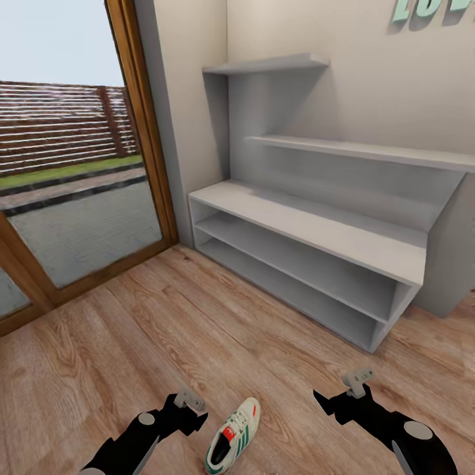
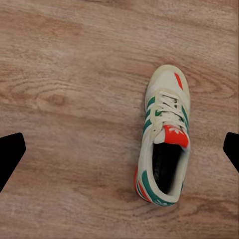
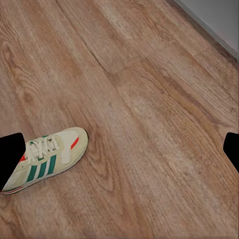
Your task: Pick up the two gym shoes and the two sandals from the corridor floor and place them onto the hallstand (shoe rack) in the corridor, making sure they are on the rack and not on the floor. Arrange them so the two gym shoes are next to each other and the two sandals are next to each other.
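Head view: I see one gym shoe (image 1: 233,437) on floor (image 1: 132,330) btwn my left gripper (image 1: 192,410) and right gripper (image 1: 336,398), both spread wide, empty. Bare planks up to rack (image 1: 310,227); its shelves hold zero shoes.

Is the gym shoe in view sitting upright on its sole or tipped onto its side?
Upright. The gym shoe rests sole-down on the corridor floor, its laces and opening facing up.

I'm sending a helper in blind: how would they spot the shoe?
Face the grey hallstand beside the glass door. On the wood floor before it, between the two grippers, lies one sneaker: cream-white, green side stripes, red tongue label.
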Robot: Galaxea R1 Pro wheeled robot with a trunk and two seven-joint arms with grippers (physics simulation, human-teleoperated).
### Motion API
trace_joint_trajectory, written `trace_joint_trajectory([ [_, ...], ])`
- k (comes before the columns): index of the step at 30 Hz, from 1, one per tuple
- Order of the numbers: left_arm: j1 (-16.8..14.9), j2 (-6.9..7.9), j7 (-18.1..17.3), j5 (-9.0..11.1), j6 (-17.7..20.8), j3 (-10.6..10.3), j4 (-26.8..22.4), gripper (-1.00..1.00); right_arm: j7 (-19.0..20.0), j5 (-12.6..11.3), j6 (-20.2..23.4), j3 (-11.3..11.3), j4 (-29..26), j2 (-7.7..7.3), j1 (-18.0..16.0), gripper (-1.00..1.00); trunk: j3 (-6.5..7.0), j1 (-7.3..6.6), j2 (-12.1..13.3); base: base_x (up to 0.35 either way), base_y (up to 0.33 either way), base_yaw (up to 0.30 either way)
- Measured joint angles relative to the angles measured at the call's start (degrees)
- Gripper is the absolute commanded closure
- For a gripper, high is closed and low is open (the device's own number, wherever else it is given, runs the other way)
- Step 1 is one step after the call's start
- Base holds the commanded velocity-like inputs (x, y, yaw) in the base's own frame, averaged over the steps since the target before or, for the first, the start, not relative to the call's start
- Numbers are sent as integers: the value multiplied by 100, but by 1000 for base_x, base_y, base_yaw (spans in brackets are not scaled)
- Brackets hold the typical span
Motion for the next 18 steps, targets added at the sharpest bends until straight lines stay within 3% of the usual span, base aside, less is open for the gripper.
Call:
trace_joint_trajectory([
  [5, 8, 1, -1, -7, -21, -3, 23, -100, -2, 0, 0, 0, -6, 0, 0, -100, -126, 110, -201, 0, 0, -115],
  [18, 17, 2, 6, -7, -37, -10, 48, -100, -4, 0, -2, 1, -12, 0, -1, -100, -369, 395, -722, 0, 0, -10],
])
